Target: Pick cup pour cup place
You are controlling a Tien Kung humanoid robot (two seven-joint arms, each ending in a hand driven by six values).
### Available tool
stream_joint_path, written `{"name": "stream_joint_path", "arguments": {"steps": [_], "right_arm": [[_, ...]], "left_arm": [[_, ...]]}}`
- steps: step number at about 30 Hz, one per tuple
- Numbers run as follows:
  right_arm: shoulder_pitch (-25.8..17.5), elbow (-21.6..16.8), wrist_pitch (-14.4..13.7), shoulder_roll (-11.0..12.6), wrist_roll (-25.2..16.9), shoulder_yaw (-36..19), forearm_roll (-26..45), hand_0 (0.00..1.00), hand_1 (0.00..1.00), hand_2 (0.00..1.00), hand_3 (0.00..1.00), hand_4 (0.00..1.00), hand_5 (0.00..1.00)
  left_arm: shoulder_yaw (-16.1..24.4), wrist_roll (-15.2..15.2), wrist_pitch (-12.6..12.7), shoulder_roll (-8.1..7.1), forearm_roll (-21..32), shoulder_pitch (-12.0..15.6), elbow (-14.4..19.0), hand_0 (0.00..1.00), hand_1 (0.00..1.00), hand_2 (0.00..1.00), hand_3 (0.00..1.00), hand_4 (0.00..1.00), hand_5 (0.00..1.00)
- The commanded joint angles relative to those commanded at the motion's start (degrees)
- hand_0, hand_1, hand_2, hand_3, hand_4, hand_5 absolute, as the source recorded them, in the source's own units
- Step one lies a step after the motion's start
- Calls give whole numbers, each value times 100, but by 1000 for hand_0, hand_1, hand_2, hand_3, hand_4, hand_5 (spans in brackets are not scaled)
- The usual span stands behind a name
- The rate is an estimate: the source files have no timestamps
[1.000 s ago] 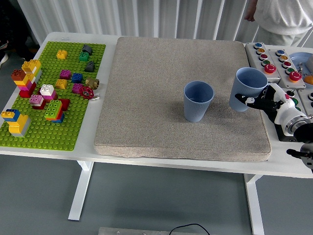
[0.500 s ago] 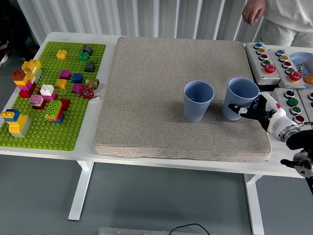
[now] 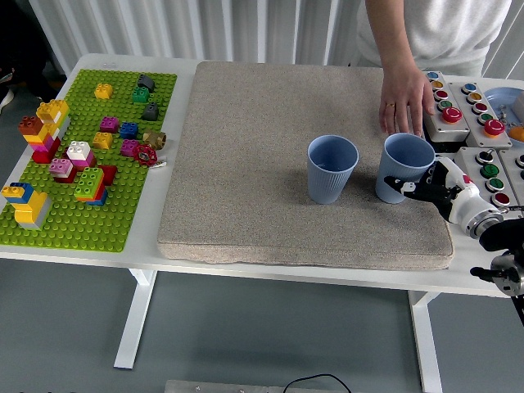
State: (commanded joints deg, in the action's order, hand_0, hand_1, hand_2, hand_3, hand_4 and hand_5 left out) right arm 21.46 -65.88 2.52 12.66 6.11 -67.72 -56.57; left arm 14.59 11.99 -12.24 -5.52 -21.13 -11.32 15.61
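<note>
Two blue paper cups stand upright on the grey mat [image 3: 246, 180]. The left cup [image 3: 332, 169] stands alone near the mat's middle. The right cup [image 3: 407, 166] rests on the mat near its right edge. My right hand [image 3: 422, 188] comes in from the right, its black fingers [image 3: 407, 185] curled against the lower right side of this cup. A person's hand [image 3: 404, 100] reaches down from the far side, fingertips just behind the right cup's rim. My left arm is out of view.
A green baseplate [image 3: 123, 213] with several coloured bricks lies at the left. Button boxes [image 3: 458, 102] with coloured buttons sit at the right, beside the mat. The person stands at the far right.
The right cup has come down from a tilted, lifted pose to stand on the mat, still in my right hand. The person's hand has reached down over the mat to just behind that cup.
</note>
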Motion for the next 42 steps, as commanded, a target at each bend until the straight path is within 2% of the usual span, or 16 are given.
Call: {"name": "stream_joint_path", "arguments": {"steps": [5, 6, 11, 12, 42], "right_arm": [[-6, 0, 191, -2, -4, 23, -173, 861, 765, 659, 748, 665, 6], [-6, 6, 200, -2, 14, 29, -218, 949, 892, 939, 943, 859, 281], [-9, 16, 124, 5, 91, 43, -281, 949, 892, 939, 943, 859, 281], [-7, 19, 107, 10, 101, 42, -284, 959, 906, 968, 957, 889, 393], [20, -114, 162, 67, 154, -10, -354, 960, 906, 952, 954, 863, 322]], "left_arm": [[11, 11, -4, -2, -10, 6, 2, 803, 839, 873, 799, 518, 998], [12, 12, -4, -2, -9, 8, 2, 802, 840, 872, 797, 518, 998], [9, 11, -4, -3, -4, 23, 3, 802, 840, 872, 797, 518, 998], [8, 10, -3, -4, -4, 27, 3, 803, 840, 872, 797, 518, 998], [-10, -6, -2, -6, 24, 1, -4, 803, 838, 870, 796, 517, 998]]}}
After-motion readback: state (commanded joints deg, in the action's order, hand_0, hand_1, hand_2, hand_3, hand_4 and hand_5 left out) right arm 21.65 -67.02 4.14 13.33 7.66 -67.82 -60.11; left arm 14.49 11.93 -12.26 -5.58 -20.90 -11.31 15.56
